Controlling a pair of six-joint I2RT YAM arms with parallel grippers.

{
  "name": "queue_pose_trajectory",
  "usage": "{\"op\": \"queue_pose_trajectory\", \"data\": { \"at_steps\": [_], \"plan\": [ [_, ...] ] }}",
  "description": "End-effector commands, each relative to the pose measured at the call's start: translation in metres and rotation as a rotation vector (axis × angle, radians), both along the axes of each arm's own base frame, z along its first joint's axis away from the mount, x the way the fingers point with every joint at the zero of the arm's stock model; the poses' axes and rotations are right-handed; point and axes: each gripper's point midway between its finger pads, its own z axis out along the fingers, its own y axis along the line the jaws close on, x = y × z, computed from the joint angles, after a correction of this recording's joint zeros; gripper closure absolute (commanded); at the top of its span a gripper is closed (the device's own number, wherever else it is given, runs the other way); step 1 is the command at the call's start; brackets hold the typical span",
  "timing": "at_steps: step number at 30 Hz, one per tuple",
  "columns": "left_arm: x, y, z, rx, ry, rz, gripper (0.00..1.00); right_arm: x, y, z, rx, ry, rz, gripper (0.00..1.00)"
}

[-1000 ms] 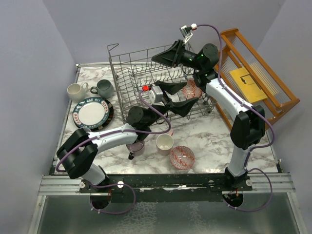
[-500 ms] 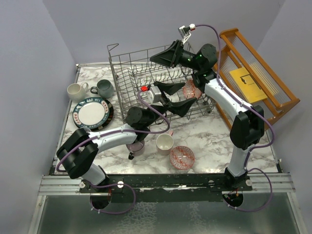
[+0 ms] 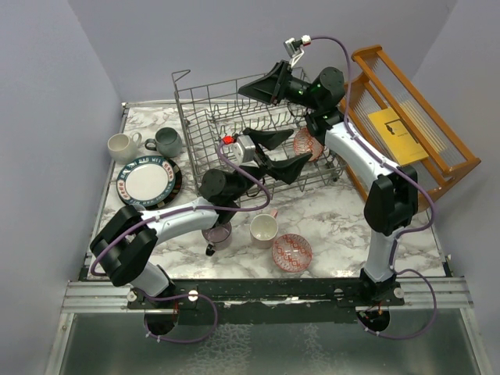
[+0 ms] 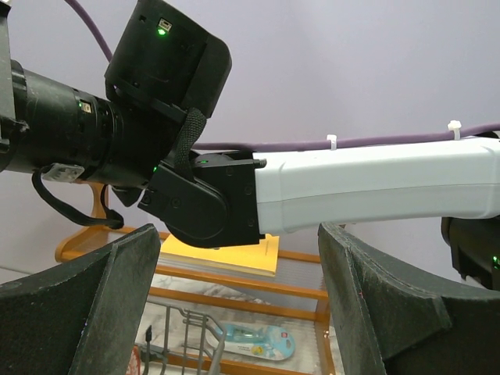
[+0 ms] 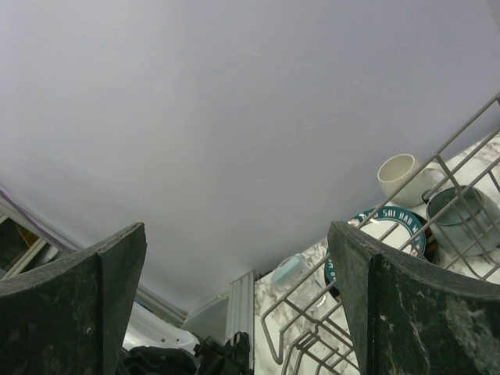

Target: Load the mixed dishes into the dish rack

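Comparing with a second ago, the right gripper [image 3: 248, 86] has edged left over the far side of the dish rack [image 3: 194, 117], and the left gripper [image 3: 303, 147] has crept slightly farther over it. Both stand wide apart, holding nothing. The rack is a grey wire basket with upright tines on the marble table [image 3: 336, 211]. One red-and-white bowl [image 3: 309, 144] sits at its right end. The second bowl [image 3: 291, 250], cream mug [image 3: 264, 228] and purple mug [image 3: 217, 234] stand near. The round dark-rimmed plate [image 3: 148, 181] lies left.
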Motion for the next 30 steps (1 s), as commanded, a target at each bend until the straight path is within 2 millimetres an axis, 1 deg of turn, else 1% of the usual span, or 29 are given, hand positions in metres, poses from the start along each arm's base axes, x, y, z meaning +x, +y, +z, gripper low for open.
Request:
{"op": "queue_pose_trajectory", "data": {
  "at_steps": [1, 10, 24, 30],
  "plan": [
    [-0.008, 0.003, 0.010, -0.032, -0.029, -0.031, 0.15, -0.005, 0.001, 0.007, 0.004, -0.012, 0.003, 0.01],
    [-0.011, 0.003, 0.015, -0.054, -0.038, -0.049, 0.15, -0.008, -0.002, 0.015, -0.003, -0.029, -0.020, 0.01],
    [-0.014, 0.004, 0.018, -0.049, -0.026, -0.064, 0.16, -0.014, -0.001, 0.017, 0.003, -0.013, -0.031, 0.01],
    [-0.015, 0.002, 0.024, -0.047, -0.041, -0.066, 0.17, -0.016, -0.002, 0.026, 0.008, -0.037, -0.027, 0.01]
  ]
}}
